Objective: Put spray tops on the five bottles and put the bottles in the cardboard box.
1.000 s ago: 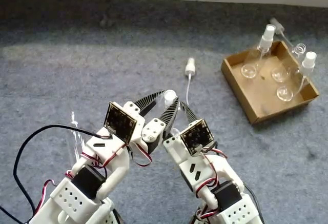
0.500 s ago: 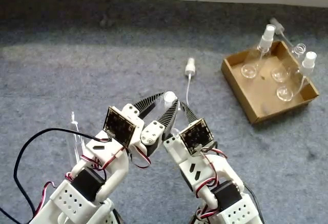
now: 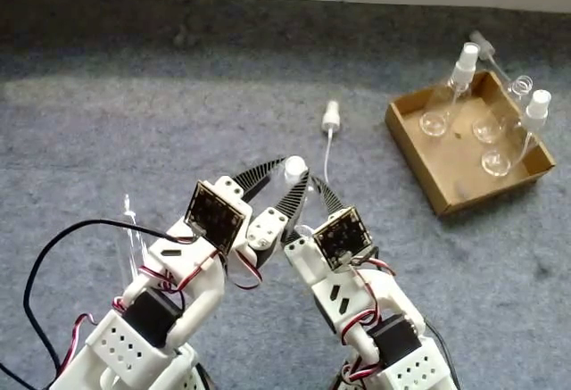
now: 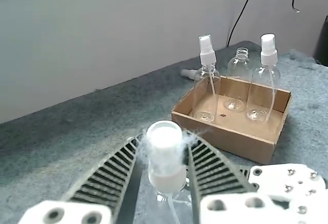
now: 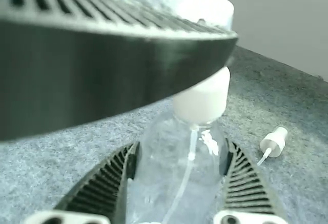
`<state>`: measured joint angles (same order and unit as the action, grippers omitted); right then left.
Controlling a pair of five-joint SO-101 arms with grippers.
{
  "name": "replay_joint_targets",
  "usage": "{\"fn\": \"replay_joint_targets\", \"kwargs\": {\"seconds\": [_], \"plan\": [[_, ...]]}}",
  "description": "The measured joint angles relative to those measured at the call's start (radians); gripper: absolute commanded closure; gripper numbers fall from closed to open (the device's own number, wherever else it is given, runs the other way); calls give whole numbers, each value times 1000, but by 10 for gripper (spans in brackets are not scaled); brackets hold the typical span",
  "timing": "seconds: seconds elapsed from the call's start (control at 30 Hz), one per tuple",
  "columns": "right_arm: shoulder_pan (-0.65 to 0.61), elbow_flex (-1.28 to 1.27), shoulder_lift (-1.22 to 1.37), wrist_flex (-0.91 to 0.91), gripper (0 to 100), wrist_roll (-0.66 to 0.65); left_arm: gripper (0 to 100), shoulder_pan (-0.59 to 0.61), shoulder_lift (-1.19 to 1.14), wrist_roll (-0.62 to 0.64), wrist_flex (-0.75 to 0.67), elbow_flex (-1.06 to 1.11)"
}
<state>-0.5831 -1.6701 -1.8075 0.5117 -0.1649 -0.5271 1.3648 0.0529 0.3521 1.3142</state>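
High view, lower centre: spray top [image 3: 294, 169] pinched between left gripper [image 3: 287, 176] fingers, only slightly rocked since a second ago; probably mid-twist, not yet seated; left wrist view: cardboard box [image 4: 225, 126] holding three bottles [image 4: 207, 88]; right wrist view: right gripper [image 5: 179, 155] fingers clamped round bottle [image 5: 179, 183].

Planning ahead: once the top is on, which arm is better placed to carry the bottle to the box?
Probably right: the right gripper holds the bottle, nearer the box; the left gripper holds only the top.
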Motion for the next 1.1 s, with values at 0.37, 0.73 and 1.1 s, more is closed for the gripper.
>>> {"fn": "replay_joint_targets", "kwargs": {"seconds": [0.37, 0.73, 1.1], "plan": [[0, 0, 0, 0, 858, 0, 992, 3, 0, -5, 106, -61], [2, 0, -2, 0, 858, 2, 880, 21, -2, -6, 107, -61], [2, 0, -2, 0, 858, 2, 880, 21, -2, -8, 112, -61]]}}
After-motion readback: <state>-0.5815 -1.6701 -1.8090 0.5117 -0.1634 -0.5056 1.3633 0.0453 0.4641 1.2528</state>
